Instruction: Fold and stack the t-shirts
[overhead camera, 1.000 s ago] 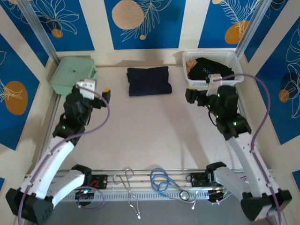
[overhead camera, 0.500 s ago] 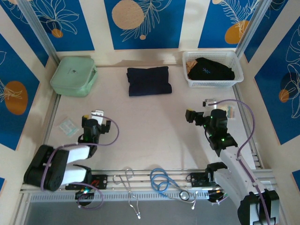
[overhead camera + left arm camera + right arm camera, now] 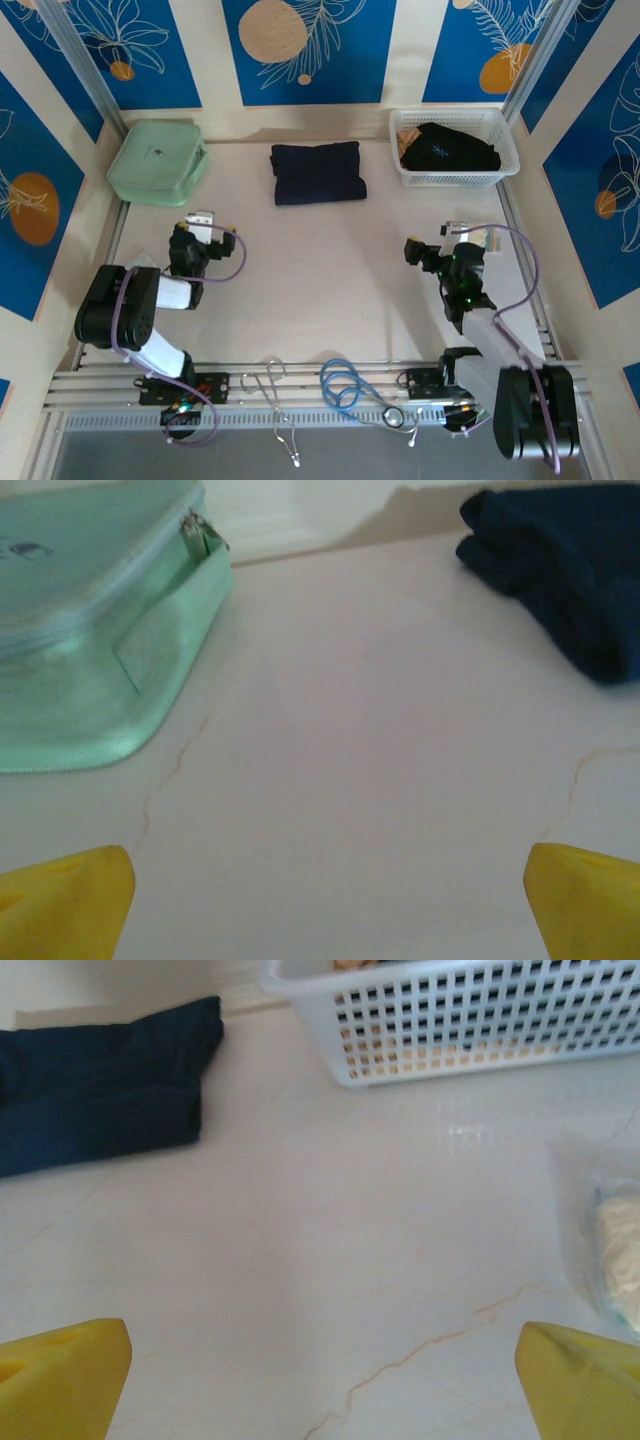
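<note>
One navy t-shirt [image 3: 318, 172] lies folded at the back middle of the table; it also shows at the top right of the left wrist view [image 3: 570, 570] and the top left of the right wrist view [image 3: 100, 1085]. A second, black t-shirt with a pale blue mark [image 3: 448, 148] sits bunched in the white basket [image 3: 505, 170]. My left gripper [image 3: 207, 240] hovers above the table at the near left, open and empty, its yellow fingertips [image 3: 70, 900] wide apart. On the near right, my right gripper [image 3: 440, 247] is also open and empty, with its fingertips [image 3: 60, 1375] spread over bare table.
A mint-green zip case [image 3: 157, 162] fills the back left corner [image 3: 90, 650]. The lattice basket wall [image 3: 480, 1020] stands ahead of the right gripper, and a clear plastic packet [image 3: 615, 1250] lies to its right. Cables [image 3: 350, 390] and metal forceps [image 3: 270, 385] lie on the front rail.
Both arms have drawn back from the far side of the table and folded down near the front edge. The right gripper left the basket area. Both grippers stayed open.
</note>
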Controlling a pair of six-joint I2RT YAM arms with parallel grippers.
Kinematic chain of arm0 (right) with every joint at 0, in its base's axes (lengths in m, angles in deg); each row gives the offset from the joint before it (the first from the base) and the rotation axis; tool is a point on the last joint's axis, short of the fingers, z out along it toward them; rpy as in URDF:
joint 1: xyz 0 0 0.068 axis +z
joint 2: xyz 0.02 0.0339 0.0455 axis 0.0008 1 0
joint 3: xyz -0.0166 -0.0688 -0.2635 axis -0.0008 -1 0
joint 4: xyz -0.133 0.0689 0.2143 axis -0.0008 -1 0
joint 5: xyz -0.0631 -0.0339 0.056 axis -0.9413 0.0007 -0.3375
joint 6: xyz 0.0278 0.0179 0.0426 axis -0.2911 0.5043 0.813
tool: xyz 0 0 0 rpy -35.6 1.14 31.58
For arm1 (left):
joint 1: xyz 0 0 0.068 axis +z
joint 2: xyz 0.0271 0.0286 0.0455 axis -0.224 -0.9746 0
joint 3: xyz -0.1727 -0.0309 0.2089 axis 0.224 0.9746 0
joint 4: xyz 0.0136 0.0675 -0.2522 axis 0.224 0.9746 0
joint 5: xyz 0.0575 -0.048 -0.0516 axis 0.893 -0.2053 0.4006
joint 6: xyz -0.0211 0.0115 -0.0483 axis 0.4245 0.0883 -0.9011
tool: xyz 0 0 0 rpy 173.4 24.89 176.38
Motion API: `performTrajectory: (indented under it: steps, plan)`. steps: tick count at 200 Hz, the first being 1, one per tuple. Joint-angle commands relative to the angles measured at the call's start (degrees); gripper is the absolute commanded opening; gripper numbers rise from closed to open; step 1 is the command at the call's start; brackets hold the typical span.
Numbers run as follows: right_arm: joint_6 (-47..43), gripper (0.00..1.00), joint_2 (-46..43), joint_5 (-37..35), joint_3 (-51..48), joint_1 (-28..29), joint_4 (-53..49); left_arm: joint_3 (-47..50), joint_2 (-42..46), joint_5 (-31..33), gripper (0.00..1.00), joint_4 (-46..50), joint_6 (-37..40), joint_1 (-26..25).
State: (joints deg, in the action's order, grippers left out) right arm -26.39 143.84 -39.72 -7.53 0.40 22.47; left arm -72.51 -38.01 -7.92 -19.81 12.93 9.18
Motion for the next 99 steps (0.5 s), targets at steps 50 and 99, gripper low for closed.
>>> performTrajectory:
  steps: [50, 99]
  plan:
    - [-8.0, 0.99, 20.6, 8.7, 3.9, 0.6, 24.7, -0.4, 0.7, -4.3, 0.99, 3.1, -1.9, 1.0]
    - [-7.7, 0.99, 29.3, 16.7, 9.2, -1.9, 22.9, -0.5, 0.8, -1.9, 0.99, 3.3, -2.6, 1.1]
